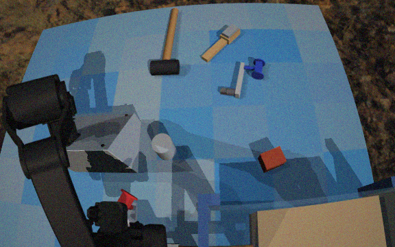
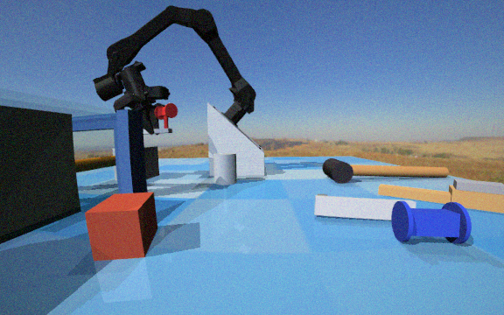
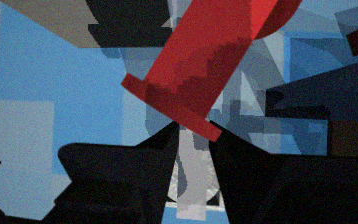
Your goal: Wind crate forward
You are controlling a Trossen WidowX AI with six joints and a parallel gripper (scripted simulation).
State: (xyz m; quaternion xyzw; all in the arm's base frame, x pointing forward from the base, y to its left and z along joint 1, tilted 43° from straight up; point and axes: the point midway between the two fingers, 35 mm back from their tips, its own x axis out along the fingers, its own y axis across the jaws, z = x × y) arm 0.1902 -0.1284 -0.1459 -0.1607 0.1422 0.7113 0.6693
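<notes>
My gripper [image 2: 150, 129] [image 3: 193, 123] is shut on the grey arm of a crank handle with a red spool-shaped knob [image 1: 127, 199] [image 2: 166, 110] [image 3: 195, 70]. It holds the handle in the air, left of the blue frame [image 1: 203, 219] [image 2: 122, 153] in the top view. A pale round surface [image 3: 195, 185], perhaps the winch top, shows beyond the fingers in the wrist view; its key hole is hidden. A tan box [image 1: 321, 223], seemingly the crate, sits flat behind the frame with a gap. The key's end cannot be made out.
A red block [image 1: 272, 158] [image 2: 116, 227] stands before the cubby. A grey cylinder [image 1: 163, 145] [image 2: 225, 168] stands beside the grey wedge [image 1: 125, 144] [image 2: 236, 150]. A blue-knobbed crank [image 1: 239, 80], a black-headed mallet [image 1: 164, 67] and a wooden tool [image 1: 214, 49] lie farther back.
</notes>
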